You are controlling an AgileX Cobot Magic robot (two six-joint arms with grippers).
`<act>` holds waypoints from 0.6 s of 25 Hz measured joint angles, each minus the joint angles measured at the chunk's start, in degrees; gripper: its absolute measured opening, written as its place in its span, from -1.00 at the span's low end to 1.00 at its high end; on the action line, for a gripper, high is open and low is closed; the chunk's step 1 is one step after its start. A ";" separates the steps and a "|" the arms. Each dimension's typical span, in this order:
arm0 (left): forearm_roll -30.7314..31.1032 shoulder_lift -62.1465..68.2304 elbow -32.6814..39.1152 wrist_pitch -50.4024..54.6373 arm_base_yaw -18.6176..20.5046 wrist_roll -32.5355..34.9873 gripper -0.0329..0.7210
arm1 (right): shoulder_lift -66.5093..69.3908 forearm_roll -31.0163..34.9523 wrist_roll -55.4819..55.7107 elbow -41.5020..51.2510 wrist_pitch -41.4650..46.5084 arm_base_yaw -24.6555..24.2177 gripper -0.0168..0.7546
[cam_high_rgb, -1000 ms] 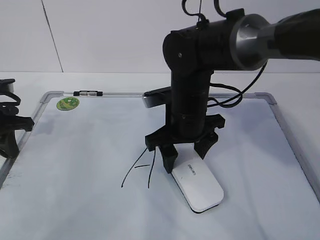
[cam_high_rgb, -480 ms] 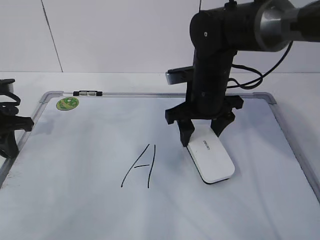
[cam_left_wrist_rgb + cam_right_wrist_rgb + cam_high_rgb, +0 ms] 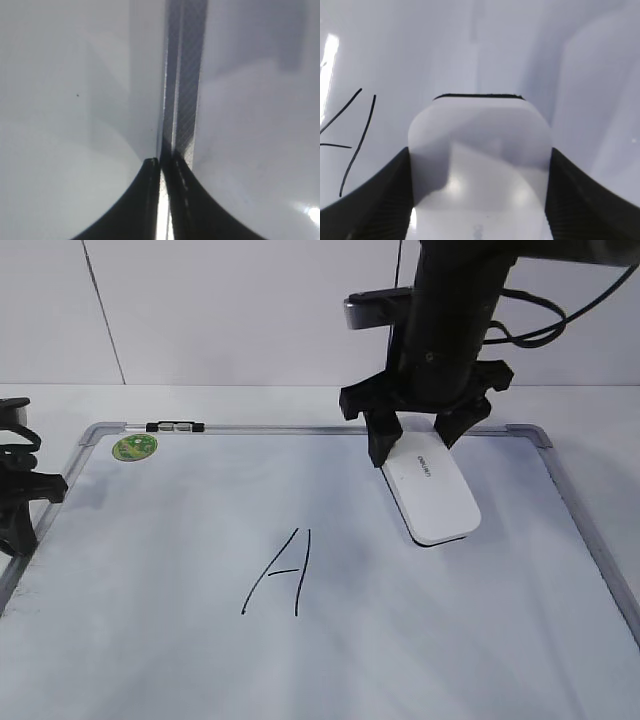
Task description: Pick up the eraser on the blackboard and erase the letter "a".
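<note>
Since the earlier frames the right gripper [image 3: 419,443] had carried the eraser [image 3: 433,496] away from the capital "A" [image 3: 278,573], up the board and to the right; a second before it sat low beside that letter, partly hiding it, and by this moment the letter stood fully clear.

The right gripper was clamped on the eraser, one black finger [image 3: 367,200] pressed against each long side, as the right wrist view showed, with the white body [image 3: 480,160] filling the gap between them. The eraser's near end was held at the fingers and its far end slanted down toward the front right, its thin black underside showing along the lower edge. Whether that edge touched the blackboard [image 3: 150,640] or hung just above it could not be told. Small grey lettering sat on top near the fingers.

The capital "A" lay well to the left of the eraser, near the middle of the board. No lowercase "a" could be made out anywhere on the white surface.

At the board's top left corner sat a round green sticker [image 3: 135,447], and just beside it a small clip [image 3: 175,426] on the grey frame.

The left gripper [image 3: 161,165] rested at the board's left edge, its two fingers drawn together with only a sliver between them, holding nothing, over the frame strip [image 3: 185,75].
</note>
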 joint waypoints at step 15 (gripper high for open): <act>0.00 0.00 0.00 -0.09 0.00 0.00 -0.81 | -6.71 -7.32 3.56 0.00 0.57 -3.47 0.42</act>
